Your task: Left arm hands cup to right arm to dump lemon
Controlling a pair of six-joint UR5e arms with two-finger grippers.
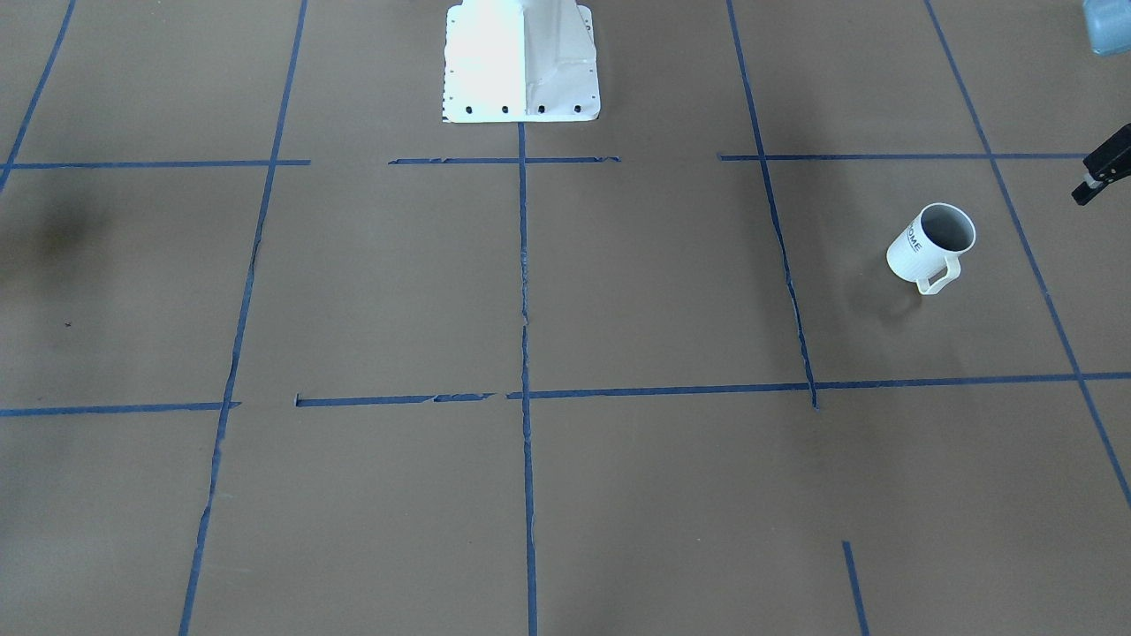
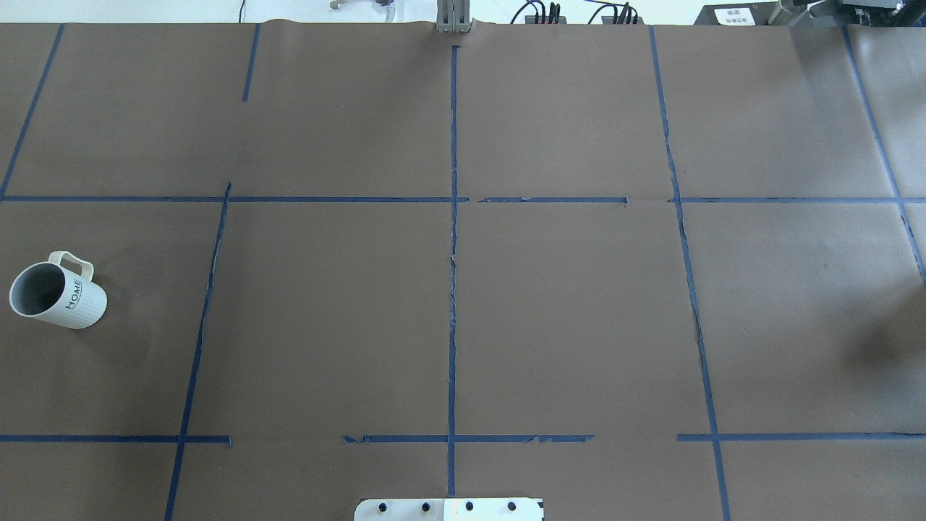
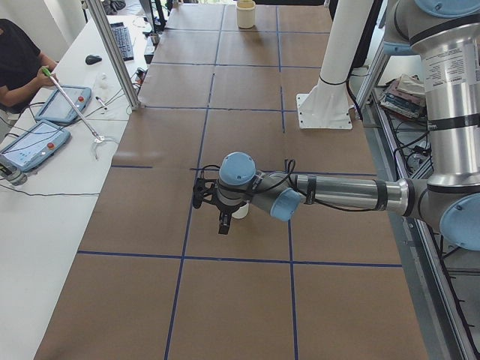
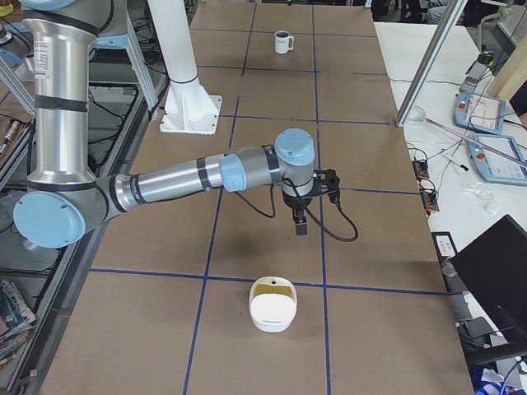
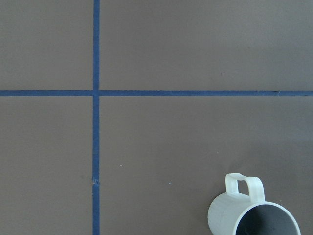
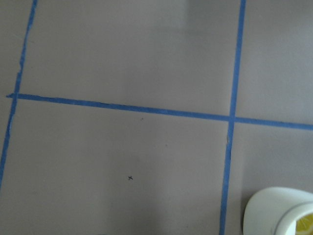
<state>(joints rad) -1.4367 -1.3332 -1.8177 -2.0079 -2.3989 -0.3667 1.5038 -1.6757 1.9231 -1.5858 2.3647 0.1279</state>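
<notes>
Though upright, white cup [image 1: 923, 250] with dark "HOME" lettering; left gripper [image 3: 223, 225] and right gripper [image 4: 300, 226], grip state indiscernible.

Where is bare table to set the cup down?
The middle squares either side of the centre tape line, out from the base, are bare. Crowded: left end, cup beside the left arm; right end, white container near the right arm.

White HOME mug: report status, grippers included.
Left gripper hovering near white ribbed HOME-lettered mug, no contact; right gripper far off. Jaw states unreadable. Mug upright on brown table, nothing against it.
</notes>
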